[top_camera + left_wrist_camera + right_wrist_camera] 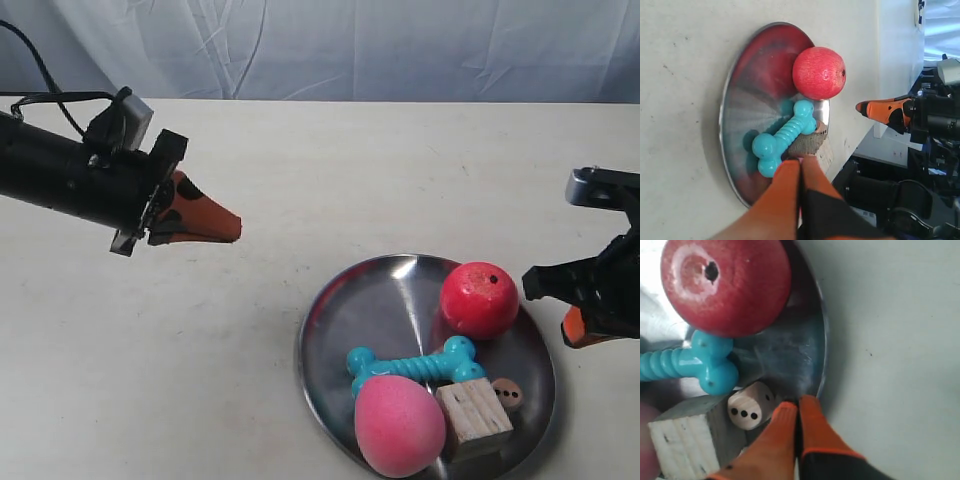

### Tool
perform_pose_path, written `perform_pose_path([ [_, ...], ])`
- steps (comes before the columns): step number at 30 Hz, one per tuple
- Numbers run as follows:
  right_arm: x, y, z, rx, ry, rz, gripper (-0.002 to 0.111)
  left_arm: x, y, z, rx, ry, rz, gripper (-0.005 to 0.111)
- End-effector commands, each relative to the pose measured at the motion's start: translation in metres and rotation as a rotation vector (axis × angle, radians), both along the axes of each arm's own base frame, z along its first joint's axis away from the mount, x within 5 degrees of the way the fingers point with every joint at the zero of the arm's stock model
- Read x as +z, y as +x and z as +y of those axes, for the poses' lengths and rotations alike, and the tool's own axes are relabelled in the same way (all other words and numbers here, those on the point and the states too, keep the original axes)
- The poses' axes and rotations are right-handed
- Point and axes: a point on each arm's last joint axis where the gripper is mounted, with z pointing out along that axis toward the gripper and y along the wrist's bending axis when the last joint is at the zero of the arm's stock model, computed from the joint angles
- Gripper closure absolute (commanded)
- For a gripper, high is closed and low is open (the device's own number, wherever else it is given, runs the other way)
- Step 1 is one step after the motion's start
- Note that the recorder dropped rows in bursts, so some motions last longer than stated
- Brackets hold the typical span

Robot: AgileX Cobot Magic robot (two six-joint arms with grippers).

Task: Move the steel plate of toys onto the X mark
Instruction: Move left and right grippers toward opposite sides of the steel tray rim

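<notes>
The right arm is mostly cut off at the exterior view's edge – I only get its black mount and a sliver of orange. Its wrist view fills that in: the right fingers [815,432] are clenched together with nothing visibly between them. Their tips are raised above the rim of the steel plate [330,330] on the die's side, and they don't touch it. The left fingers [782,200] are clenched too, holding nothing, raised over the desk [300,160] well apart from the plate and aimed towards it. In their own wrist view they cover part of the wooden cube [473,417]. The plate sits on the desk low in the exterior view, right of centre, its near rim at the frame's bottom edge. In it are five toys. The red ball [480,300] is at the far rim nearest the right arm and the teal bone [415,365] lies across the middle. The pink egg-shaped ball [398,427] is at the near rim just in front of the bone, with the cube beside it. The die [507,393] is tucked between cube and rim – part hidden from outside, three pips in a row clear in the right wrist view.
</notes>
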Motion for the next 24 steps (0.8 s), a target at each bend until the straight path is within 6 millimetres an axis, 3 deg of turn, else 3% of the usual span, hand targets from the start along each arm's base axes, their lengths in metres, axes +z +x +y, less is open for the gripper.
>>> perform_pose_path([
  [1,-0.007,0.004,-0.002,-0.036,-0.008,0.008,0.109,-0.003,0.007,0.0,0.063,0.019,-0.024,0.107],
  [9,-0.019,0.01,-0.003,-0.036,-0.019,0.03,0.109,-0.018,0.003,-0.004,0.091,0.097,-0.036,0.107],
  [15,-0.027,0.012,-0.004,-0.03,-0.028,0.063,0.109,-0.049,-0.011,-0.04,-0.051,0.122,0.044,0.107],
  [18,-0.027,0.012,-0.005,-0.019,-0.041,0.064,0.109,-0.077,-0.019,-0.057,-0.113,0.149,0.129,0.097],
  [24,-0.027,0.011,-0.005,-0.01,-0.051,0.067,0.109,-0.101,-0.016,-0.06,-0.053,0.13,0.231,0.07],
])
